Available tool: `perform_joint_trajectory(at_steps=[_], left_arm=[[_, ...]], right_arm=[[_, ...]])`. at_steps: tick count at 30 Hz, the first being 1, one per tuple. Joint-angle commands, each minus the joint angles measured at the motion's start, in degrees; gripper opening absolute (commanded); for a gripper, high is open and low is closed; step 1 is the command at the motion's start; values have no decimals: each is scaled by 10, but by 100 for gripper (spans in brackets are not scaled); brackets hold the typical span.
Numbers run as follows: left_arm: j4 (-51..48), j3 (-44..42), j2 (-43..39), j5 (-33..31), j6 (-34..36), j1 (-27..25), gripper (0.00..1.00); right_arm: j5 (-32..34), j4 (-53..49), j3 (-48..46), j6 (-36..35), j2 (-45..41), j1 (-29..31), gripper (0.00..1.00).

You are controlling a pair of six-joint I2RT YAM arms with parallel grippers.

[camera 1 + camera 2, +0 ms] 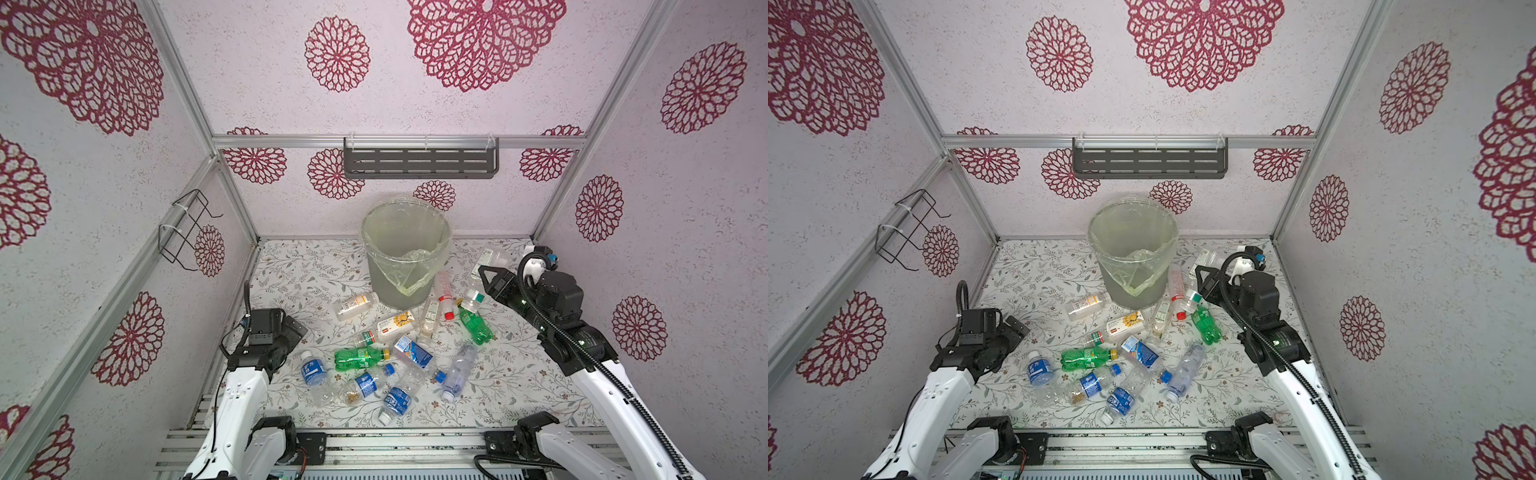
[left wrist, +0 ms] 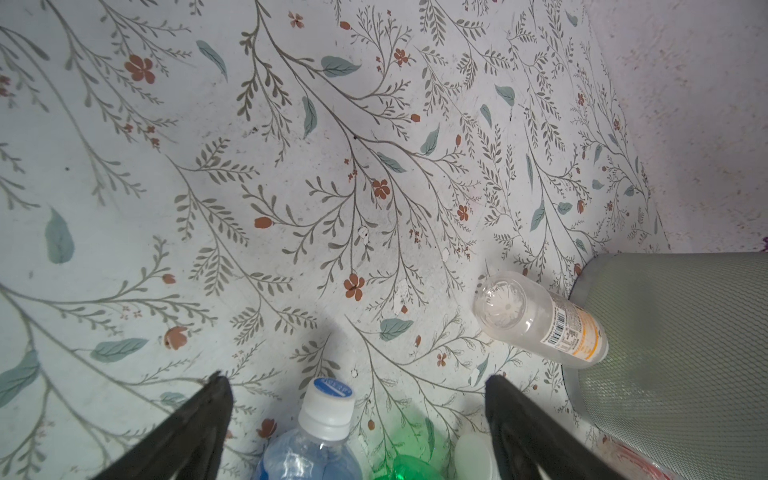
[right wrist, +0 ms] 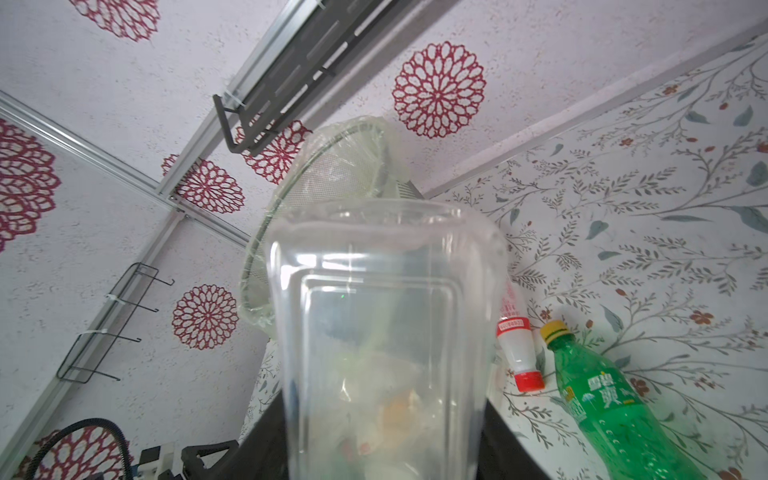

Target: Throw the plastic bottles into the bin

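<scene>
Surface: floral, carries the bin, upright, bag-lined.
Plastic bottles: strewn lying in front of the bin.
Clear bottle: right of the bin, pinched in my right jaws.
My left jaws: spread, empty, front-left of the bin.

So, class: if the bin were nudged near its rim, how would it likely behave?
The bin would probably tip rather than slide: it is tall and narrows toward its base. Nothing shows inside but a thin bag, so it is likely light.
</scene>
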Motion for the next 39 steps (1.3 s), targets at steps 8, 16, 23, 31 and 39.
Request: perform_joint_trajectory(at_steps=[8, 16, 23, 31, 39], left_arm=[[1, 7, -3, -7, -3, -2, 97], [-3, 3, -6, -6, 2, -2, 97], [4, -3, -14, -6, 0, -2, 97], [8, -2, -4, -11, 7, -2, 97], [8, -1, -9, -13, 8, -1, 97]], right_arm=[[-40, 107, -83, -24, -100, 2, 54], [-61, 157, -141, -23, -135, 2, 55], [-75, 176, -152, -46, -135, 2, 55], [-72, 209, -81, -74, -68, 2, 56], [-148, 315, 137, -48, 200, 2, 56]])
